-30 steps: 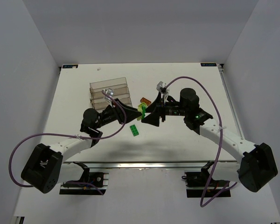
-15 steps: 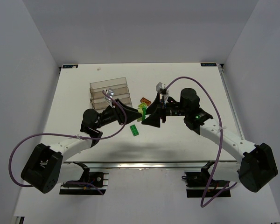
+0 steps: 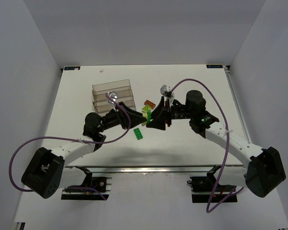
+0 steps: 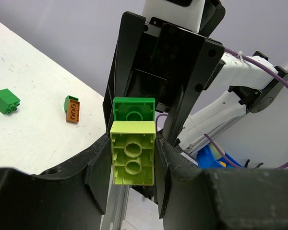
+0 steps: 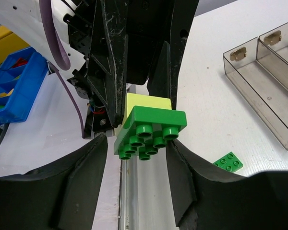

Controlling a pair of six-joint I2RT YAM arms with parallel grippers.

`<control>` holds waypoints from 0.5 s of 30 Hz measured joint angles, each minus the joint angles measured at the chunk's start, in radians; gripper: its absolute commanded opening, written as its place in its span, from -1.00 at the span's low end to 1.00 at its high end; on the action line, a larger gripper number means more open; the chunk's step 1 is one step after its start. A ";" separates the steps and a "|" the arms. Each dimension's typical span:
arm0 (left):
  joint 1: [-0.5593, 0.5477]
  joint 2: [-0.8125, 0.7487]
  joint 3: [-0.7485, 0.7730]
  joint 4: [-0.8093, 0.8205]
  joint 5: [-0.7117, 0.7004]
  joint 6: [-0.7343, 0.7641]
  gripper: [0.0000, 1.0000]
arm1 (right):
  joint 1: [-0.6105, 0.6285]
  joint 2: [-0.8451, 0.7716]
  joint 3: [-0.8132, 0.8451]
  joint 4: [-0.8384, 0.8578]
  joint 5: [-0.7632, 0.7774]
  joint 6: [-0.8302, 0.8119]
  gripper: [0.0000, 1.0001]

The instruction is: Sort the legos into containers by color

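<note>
Worktop of plain white is seen, closed in by pale grey walls at the back and sides. Above its middle, a lime brick is clamped between the fingers of the left tool, and a green brick is stuck to its far end. The right tool is set partly open around that green brick; whether it is gripped cannot be told. At the left rear, clear stepped bins are stood. An orange brick and a flat green plate are laid near the centre.

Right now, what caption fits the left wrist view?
Left gripper holds a lime brick joined to a green brick.
</note>
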 measured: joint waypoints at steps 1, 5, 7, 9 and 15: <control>-0.001 0.000 0.000 0.003 0.002 0.000 -1.00 | 0.000 0.000 0.000 0.002 -0.001 0.001 0.07; -0.005 0.000 0.000 0.010 0.008 0.002 -1.00 | -0.003 0.005 0.000 0.005 -0.005 0.019 -0.19; -0.005 0.000 0.000 0.016 0.015 0.014 -1.00 | -0.006 0.010 0.000 0.008 -0.014 0.037 -0.36; -0.005 0.000 0.000 0.018 0.019 0.018 -1.00 | -0.008 0.015 0.000 0.012 -0.023 0.049 -0.58; -0.006 0.001 0.000 0.030 0.028 0.028 -1.00 | -0.010 0.015 0.000 0.015 -0.035 0.068 -0.93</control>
